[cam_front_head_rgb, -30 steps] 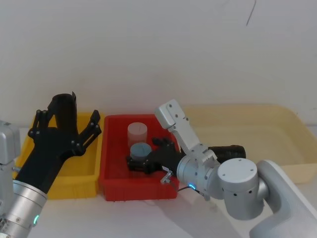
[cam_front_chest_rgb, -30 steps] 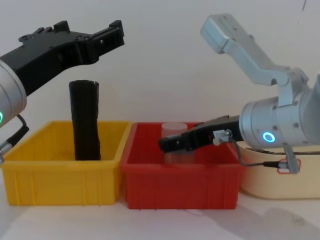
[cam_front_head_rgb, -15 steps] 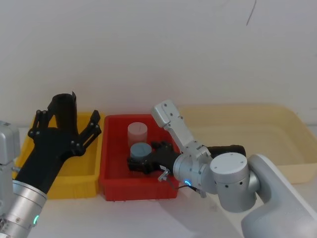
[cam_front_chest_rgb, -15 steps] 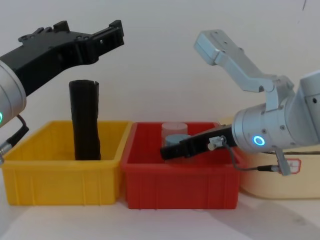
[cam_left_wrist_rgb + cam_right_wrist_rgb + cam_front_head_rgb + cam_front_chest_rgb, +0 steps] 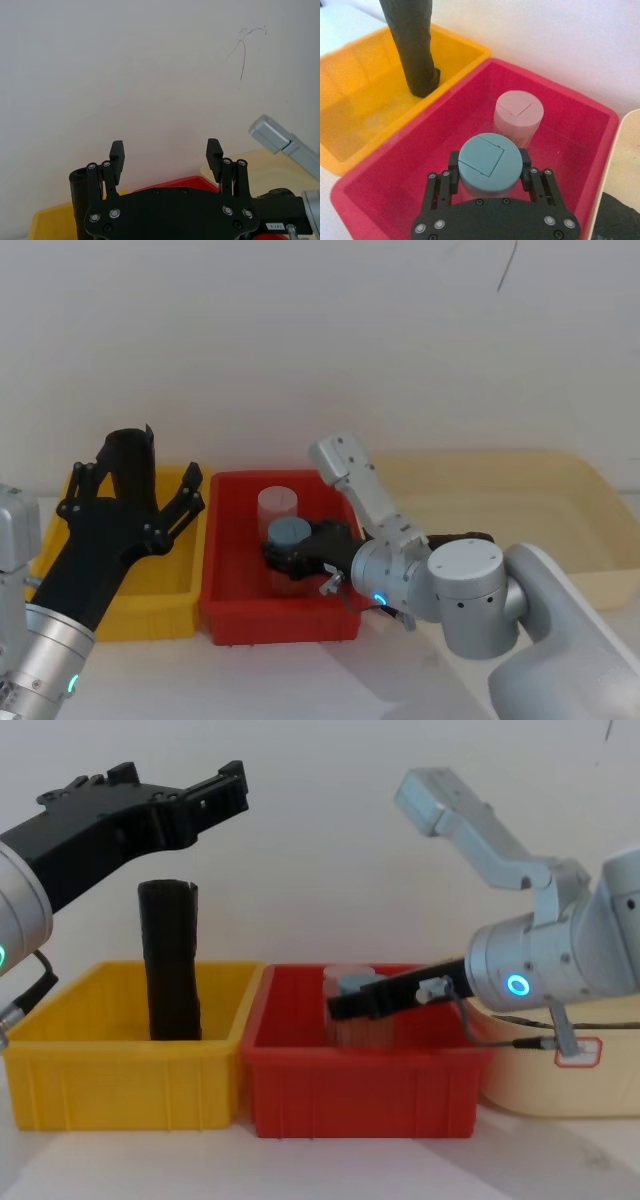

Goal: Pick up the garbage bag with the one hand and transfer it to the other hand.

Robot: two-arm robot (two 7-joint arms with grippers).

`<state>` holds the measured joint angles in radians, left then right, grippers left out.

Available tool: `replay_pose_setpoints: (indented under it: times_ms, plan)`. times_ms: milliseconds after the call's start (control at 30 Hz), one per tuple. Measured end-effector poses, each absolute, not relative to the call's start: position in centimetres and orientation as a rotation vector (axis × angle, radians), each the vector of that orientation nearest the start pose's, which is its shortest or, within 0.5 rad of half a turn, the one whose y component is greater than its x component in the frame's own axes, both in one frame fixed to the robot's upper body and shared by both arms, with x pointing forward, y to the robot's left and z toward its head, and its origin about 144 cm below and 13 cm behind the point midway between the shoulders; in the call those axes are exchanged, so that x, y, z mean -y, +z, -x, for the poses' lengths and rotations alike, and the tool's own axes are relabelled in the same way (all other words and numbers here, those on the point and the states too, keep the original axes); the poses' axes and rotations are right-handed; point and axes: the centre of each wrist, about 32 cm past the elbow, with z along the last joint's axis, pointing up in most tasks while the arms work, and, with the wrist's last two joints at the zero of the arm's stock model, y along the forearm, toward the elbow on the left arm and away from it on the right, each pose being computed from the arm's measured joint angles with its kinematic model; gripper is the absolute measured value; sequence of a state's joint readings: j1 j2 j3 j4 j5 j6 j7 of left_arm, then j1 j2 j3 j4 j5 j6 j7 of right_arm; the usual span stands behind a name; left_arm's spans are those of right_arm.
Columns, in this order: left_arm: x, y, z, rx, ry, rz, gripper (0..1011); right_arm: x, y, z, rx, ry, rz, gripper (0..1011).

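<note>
Item: garbage bag [image 5: 169, 960]. Black roll, upright, standing in the yellow bin [image 5: 120, 1060], taller than its walls. No claw touches it.

Left claw [image 5: 160, 785]: raised above and in front of the roll, fingers spread wide, holding nothing. In the left wrist view the roll's top [image 5: 80, 176] sits just outside one finger [image 5: 117, 155], not between the pair.

Right claw [image 5: 490, 172]: down in the red bin [image 5: 570, 130], one bin over from the roll. Its fingers sit either side of a blue-lidded jar [image 5: 490, 167], apparently closed on it. A pink-lidded jar [image 5: 519, 116] stands just beyond the fingertips, close to the blue one.

Risks, as judged:
- Wrong object. The right claw is on the jar, not the roll. If it lifts, the task's thing goes untouched and the receiving claw is occupied for the transfer.
- Knock-on. Any swing with the jar may strike the pink-lidded jar or the red bin's wall.
- Offset descent. The left claw is not centred over the roll; coming straight down, a finger could land on the ragged top and tip the roll or crush it.
- Soft grip. Thin plastic probably yields under the fingers, so a hold near the top may slip.
- Crowding. Both arms near the bins' shared wall could collide.
</note>
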<state>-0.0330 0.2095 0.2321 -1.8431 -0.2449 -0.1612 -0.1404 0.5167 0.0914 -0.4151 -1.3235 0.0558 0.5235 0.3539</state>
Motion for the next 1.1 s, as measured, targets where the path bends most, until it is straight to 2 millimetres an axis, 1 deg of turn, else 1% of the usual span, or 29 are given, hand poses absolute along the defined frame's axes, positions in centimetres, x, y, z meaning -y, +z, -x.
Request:
replay_pose_setpoints:
  times_ms: [267, 400, 467, 500, 733, 933, 1100]
  plan:
    - [-20.0, 122.9, -44.8, 0.263, 1.127, 0.347, 1002, 14.2, 126.0, -57.0, -0.081, -0.908, 0.331, 666]
    - [-20.0, 122.9, -44.8, 0.263, 1.127, 0.347, 1002, 15.0, 127.4, -56.7, -0.067, -0.921, 0.273, 666]
    - [-20.0, 122.9, -44.8, 0.263, 1.127, 0.347, 1002, 15.2, 127.8, -56.7, -0.063, -0.927, 0.255, 666]
    - [-20.0, 122.9, -44.8, 0.263, 1.127, 0.347, 1001, 15.5, 128.3, -56.6, -0.055, -0.939, 0.236, 666]
    - [-20.0, 122.9, -44.8, 0.263, 1.127, 0.347, 1002, 16.5, 129.8, -56.7, -0.022, -1.006, 0.171, 666]
    - [-20.0, 122.9, -44.8, 0.263, 1.127, 0.347, 1002, 17.1, 130.6, -57.1, 0.008, -1.081, 0.135, 667]
    - [-20.0, 122.9, -44.8, 0.263, 1.127, 0.347, 1002, 17.4, 130.8, -57.6, 0.037, -1.147, 0.126, 666]
